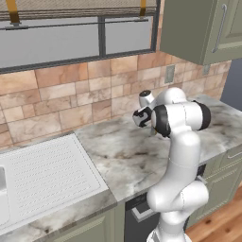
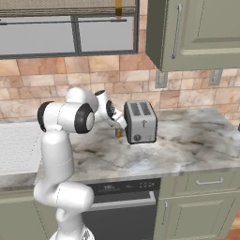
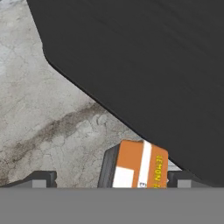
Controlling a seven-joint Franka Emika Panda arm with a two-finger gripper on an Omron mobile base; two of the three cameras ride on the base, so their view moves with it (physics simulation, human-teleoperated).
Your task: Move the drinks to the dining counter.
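Marble worktop (image 2: 187, 140) below a brick-tile backsplash (image 1: 61, 101), with sage green wall cabinets (image 2: 197, 33) above and a dishwasher (image 2: 124, 206) beneath. The white arm (image 2: 61, 154) reaches forward over the worktop; its hand is lowered just left of the silver toaster (image 2: 139, 122). In the hand view the gripper (image 3: 111, 178) is spread wide, grasping nothing: one dark fingertip (image 3: 39, 178) stands at the lower left, the other at the lower right, apart from the orange box (image 3: 140, 166) that lies between them on the marble. The box bears a white stripe and yellow lettering. The large dark surface beside the box in that view is the toaster's side. In the right base view a small orange patch of the box (image 2: 119, 132) shows at the toaster's left foot. A white ribbed draining board (image 1: 42, 175) lies on the left of the worktop.
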